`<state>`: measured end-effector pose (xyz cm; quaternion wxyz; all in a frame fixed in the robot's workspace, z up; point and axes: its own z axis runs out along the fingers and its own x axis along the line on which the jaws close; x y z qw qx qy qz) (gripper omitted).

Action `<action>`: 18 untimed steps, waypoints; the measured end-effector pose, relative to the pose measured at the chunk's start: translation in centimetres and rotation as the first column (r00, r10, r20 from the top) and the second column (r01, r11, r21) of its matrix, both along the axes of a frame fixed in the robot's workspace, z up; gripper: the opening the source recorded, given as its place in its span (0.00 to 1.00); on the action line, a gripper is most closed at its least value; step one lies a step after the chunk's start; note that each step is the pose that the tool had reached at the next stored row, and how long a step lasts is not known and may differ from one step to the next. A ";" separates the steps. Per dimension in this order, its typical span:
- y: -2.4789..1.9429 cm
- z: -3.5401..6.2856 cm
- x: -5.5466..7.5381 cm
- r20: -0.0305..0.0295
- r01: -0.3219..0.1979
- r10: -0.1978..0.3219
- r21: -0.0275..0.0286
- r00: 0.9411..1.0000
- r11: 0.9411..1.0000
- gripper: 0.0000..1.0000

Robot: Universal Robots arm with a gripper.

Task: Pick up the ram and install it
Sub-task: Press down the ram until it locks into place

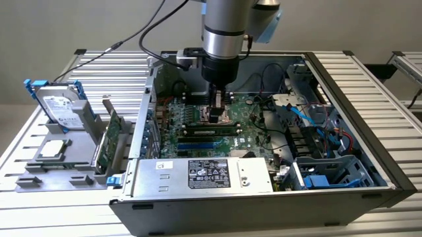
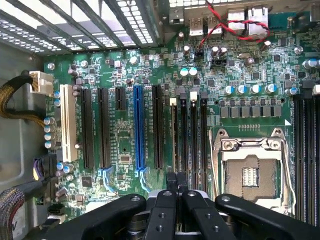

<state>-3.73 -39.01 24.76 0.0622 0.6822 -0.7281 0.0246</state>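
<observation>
The ram (image 1: 211, 132) is a long green stick with black chips, standing in a slot of the motherboard (image 1: 247, 133) inside the open computer case. In the wrist view it shows edge-on as a thin ram (image 2: 173, 135) in the slot nearest the blue expansion slot (image 2: 139, 130). My gripper (image 1: 218, 117) hangs over the board just beyond the ram, beside the bare processor socket (image 2: 250, 172). Its black fingers (image 2: 172, 181) are pressed together, and the gripper (image 2: 176, 181) is near the middle of the ram's length. I cannot tell whether the tips touch it.
A power supply (image 1: 204, 173) fills the case's near side. Blue cables (image 1: 298, 112) and a drive cage (image 1: 333, 173) crowd the exterior view's right. Outside, on that view's left, a grey holder (image 1: 49, 168) carries a hard drive (image 1: 59, 106) and a green expansion card (image 1: 109, 138).
</observation>
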 end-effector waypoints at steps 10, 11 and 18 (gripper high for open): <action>0.00 0.09 0.0 0.000 0.150 -0.150 0.000 0.989 0.989 0.11; 0.00 0.09 0.0 0.000 0.166 -0.166 0.000 0.986 0.986 0.11; 0.00 0.09 0.0 0.000 0.274 -0.274 0.000 0.962 0.962 0.11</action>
